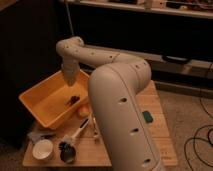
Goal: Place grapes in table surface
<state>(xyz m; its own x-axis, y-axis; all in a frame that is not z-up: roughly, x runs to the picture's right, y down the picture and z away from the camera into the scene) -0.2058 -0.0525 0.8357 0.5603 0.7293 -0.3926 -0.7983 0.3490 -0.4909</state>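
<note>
- The grapes [75,101], a small dark cluster, sit inside the yellow bin [42,102], not on the desk.
- The hand [72,95] is raised above the bin, pressed together, with the cluster lying below it; a firm hold I cannot confirm.
- Lifting them out onto the desk [159,137] remains.

A long dark shelf unit [150,35] spans the back. Below it lies speckled grey floor [186,107], with black cables [199,131] looping toward its right end. Left of it stands a dark panel [25,45]. The light is dim and warm.
</note>
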